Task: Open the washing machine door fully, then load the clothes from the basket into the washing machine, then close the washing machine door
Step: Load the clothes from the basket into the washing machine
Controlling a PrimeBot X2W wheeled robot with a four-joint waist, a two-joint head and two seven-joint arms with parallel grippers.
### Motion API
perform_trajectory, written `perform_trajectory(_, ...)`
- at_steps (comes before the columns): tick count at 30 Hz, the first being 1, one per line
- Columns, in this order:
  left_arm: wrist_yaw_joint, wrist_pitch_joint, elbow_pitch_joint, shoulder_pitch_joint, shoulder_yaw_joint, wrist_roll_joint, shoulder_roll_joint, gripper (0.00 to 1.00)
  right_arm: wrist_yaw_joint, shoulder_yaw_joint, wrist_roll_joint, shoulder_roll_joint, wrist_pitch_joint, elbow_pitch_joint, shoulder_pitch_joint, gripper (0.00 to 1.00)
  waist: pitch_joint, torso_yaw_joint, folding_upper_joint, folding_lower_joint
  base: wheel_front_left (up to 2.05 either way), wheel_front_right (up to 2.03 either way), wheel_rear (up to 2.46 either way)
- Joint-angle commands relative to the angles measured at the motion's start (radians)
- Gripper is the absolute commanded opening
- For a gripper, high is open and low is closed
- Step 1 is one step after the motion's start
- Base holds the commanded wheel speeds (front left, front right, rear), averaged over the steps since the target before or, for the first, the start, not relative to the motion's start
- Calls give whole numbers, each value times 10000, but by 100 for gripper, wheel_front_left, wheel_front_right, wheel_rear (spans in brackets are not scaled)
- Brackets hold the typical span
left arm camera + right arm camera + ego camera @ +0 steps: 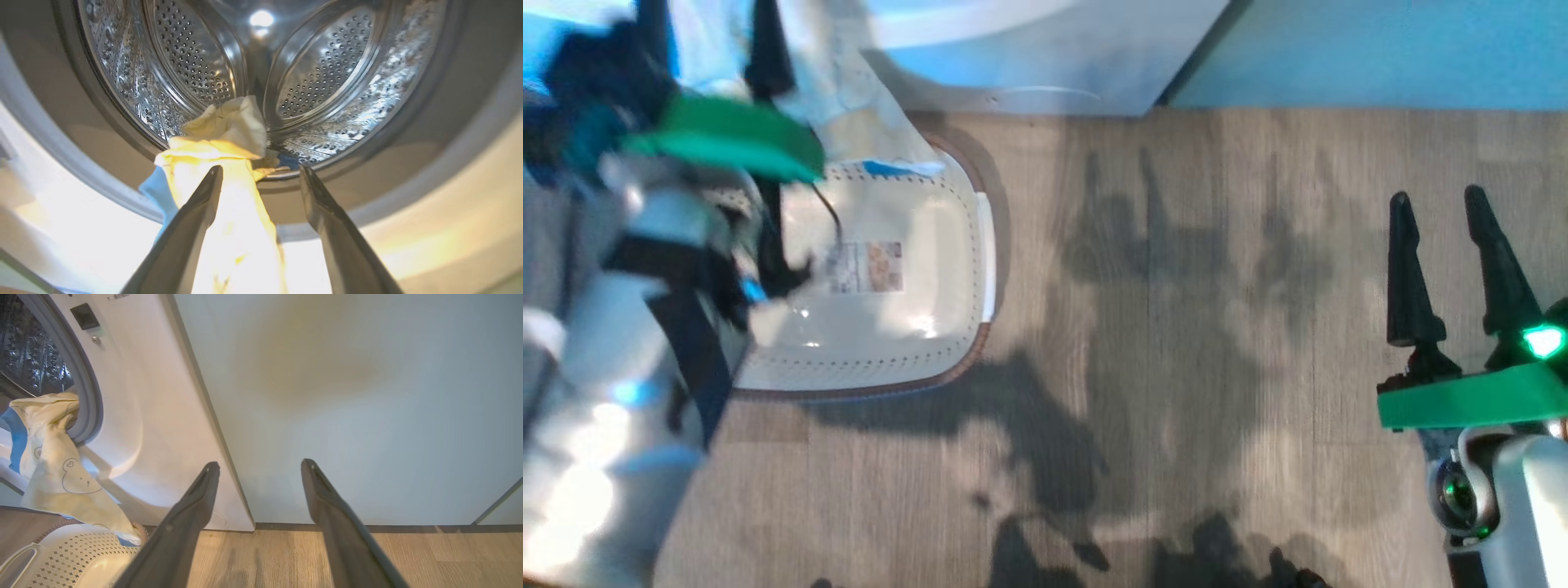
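The washing machine (135, 416) stands with its steel drum (327, 69) open to view; its door is out of view. The clothes (220, 134), a cream-yellow bundle with a blue piece (157, 192), hang over the grey gasket (367, 175), partly inside the drum. They trail down (61, 473) to the basket (898, 327) on the floor below. My left gripper (260, 168) is open at the porthole's lower lip, and the cloth runs down between its fingers along the left one. My right gripper (1437, 196) hangs open and empty over the floor, far right of the basket.
A pale cabinet panel (347, 396) stands right of the washer, facing the right gripper (259, 462). Wood floor (1176, 327) spreads between the basket and the right arm. The basket's bottom shows a label sticker (867, 267). My left forearm (629, 327) covers the basket's left side.
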Motion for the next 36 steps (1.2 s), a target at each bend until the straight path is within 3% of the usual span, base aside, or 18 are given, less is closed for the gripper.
perform_trajectory(1,246,42,-834,434,236,110,387,100,-29,129,-126,-53,-65,-207,282,100,-391,244,-1,2,0,0,0)
perform_trajectory(8,1335,206,-2581,2638,-22,414,381,100,-29,175,-440,-53,-65,-15,459,100,-1167,509,-1,2,0,0,0)
perform_trajectory(13,1708,188,-3139,3695,-264,449,229,100,-29,72,-681,-53,-64,141,643,100,-1701,739,-1,2,0,0,0)
perform_trajectory(23,2011,-45,-3278,5017,-406,312,111,100,-29,37,-908,-54,135,283,1037,100,-2683,905,-1,2,0,0,0)
perform_trajectory(36,2026,-102,-3052,5663,-461,36,90,100,-29,27,-812,-54,357,114,1553,100,-3259,872,-1,2,0,0,0)
